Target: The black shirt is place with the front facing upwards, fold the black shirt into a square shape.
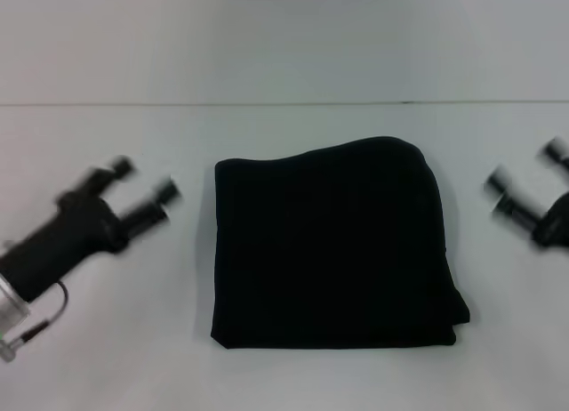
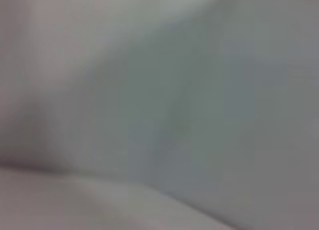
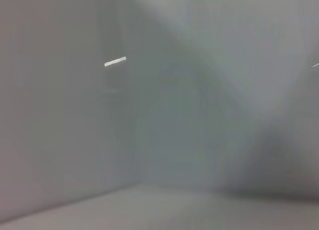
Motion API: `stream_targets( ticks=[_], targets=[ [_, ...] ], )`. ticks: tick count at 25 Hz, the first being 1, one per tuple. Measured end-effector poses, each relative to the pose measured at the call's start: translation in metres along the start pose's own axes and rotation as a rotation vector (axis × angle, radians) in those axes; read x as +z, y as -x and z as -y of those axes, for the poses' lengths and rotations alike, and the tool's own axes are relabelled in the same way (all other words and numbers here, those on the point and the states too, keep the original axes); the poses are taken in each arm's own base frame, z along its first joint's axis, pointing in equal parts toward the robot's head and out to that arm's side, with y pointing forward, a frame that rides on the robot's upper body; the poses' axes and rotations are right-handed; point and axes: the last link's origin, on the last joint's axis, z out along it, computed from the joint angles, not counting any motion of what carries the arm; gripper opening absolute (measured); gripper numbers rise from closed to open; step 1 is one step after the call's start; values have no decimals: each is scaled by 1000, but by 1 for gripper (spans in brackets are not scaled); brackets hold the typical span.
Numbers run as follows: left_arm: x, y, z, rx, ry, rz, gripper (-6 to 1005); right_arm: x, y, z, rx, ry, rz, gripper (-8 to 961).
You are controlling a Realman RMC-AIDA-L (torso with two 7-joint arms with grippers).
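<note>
black shirt [image 1: 329, 246] lies mid-table, already a rough square. our left gripper [image 1: 145, 194] and right gripper [image 1: 523, 181] sit off either side, fingers spread, holding nothing. risk we see: the rounded far-right corner and the loose near-right flap could spring open if brushed. bare white table [image 1: 284, 135] all round, room to withdraw.

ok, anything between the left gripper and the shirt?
Nothing: in the head view only a strip of bare white table separates the left gripper from the folded shirt. The gripper is open and clear of the cloth.
</note>
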Motion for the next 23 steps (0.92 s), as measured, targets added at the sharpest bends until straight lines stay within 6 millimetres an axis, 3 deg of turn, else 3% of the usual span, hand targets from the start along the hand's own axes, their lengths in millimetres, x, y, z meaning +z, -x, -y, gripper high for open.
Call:
stream_targets(
  ticks=[4,7,12,23],
  targets=[
    [-9,-10,-10,29,317,292,934,-22,-2,-15,15,363,-208,940],
    [-12,-10,-6,58,358,428,934,-37,-9,-22,-1,509,-351,941],
    [-10,-7,1,89,351,515,934,-36,-20,-26,-36,553,-444,941],
    [-13,-1,2,90,345,558,934,-31,-19,-25,-48,552,-439,941]
  ],
)
